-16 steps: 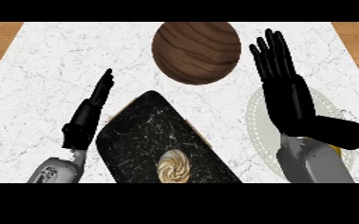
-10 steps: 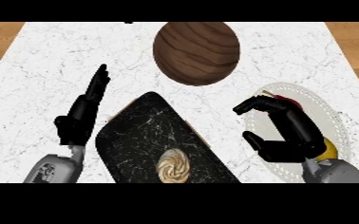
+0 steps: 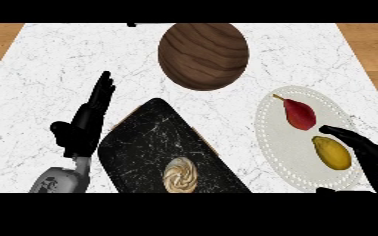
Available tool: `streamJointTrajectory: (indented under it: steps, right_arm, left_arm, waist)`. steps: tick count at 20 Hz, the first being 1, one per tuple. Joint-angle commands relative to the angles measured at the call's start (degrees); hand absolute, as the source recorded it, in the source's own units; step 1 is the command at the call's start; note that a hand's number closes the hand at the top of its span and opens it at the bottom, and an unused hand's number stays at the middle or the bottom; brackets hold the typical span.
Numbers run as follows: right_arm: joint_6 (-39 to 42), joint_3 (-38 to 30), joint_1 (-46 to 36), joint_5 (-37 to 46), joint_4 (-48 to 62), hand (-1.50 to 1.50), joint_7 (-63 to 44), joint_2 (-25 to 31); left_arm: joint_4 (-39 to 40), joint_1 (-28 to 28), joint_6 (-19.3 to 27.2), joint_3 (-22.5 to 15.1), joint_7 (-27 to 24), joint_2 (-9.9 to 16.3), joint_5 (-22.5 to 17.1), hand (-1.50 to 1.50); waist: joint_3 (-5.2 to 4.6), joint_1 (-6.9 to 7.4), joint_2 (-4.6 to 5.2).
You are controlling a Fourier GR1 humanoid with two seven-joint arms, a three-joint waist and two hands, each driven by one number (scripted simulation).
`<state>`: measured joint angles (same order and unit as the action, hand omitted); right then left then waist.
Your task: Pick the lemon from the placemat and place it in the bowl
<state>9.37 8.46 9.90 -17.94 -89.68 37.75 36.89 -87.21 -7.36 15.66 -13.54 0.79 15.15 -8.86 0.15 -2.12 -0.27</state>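
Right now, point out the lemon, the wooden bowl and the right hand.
lemon (image 3: 331,152), head view, middle of its yellow body
wooden bowl (image 3: 204,55), head view, centre of its brown grain
right hand (image 3: 359,144), head view, on a finger curving beside the lemon

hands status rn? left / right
Left hand: open, fingers straight, holding nothing, beside the dark tray.
Right hand: fingers curling round the lemon on the white placemat; not lifted.

Premises are presenting as a kitchen: a white marble-patterned desk is carrying a wooden bowl, a dark marbled tray bearing a pastry, and fruit lying on a pale placemat.
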Motion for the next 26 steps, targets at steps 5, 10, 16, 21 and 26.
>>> streamJointTrajectory:
  steps: [5, 10, 16, 21, 26]
  right_arm:
    - [3.74, -14.4, 7.92, -2.01, -2.6, -1.5, 5.91, 8.08]
    - [1.46, -17.84, 8.51, -0.8, -6.94, -1.5, -6.42, 12.12]
    - [4.69, -14.98, 5.95, 0.58, -8.69, -1.5, -19.76, 15.27]
    - [10.3, -14.35, 5.76, 4.8, -4.46, -1.5, -21.42, 18.41]
    - [12.3, -11.19, 2.91, 10.67, -2.41, -1.5, -24.33, 15.02]
  left_arm:
    - [3.5, -2.73, -0.83, 1.33, -0.06, -2.28, 0.54, 0.0]
    - [-5.36, 1.77, -1.78, -0.34, 3.83, -1.2, 0.57, 0.0]
    - [-0.23, -2.81, -2.26, 1.36, 2.95, -2.4, 1.52, 0.0]
    - [1.13, -5.9, -2.23, 2.13, 4.85, -2.94, 2.27, 0.0]
    - [-0.24, -1.54, -3.12, 1.91, 2.27, -3.84, 3.46, 0.0]
  waist:
    - [-0.2, 0.96, 0.22]
    - [-0.19, 1.99, 0.1]
    - [-0.19, 2.17, 0.35]
    - [-0.13, 2.11, 0.42]
    - [-0.14, 2.23, 0.29]
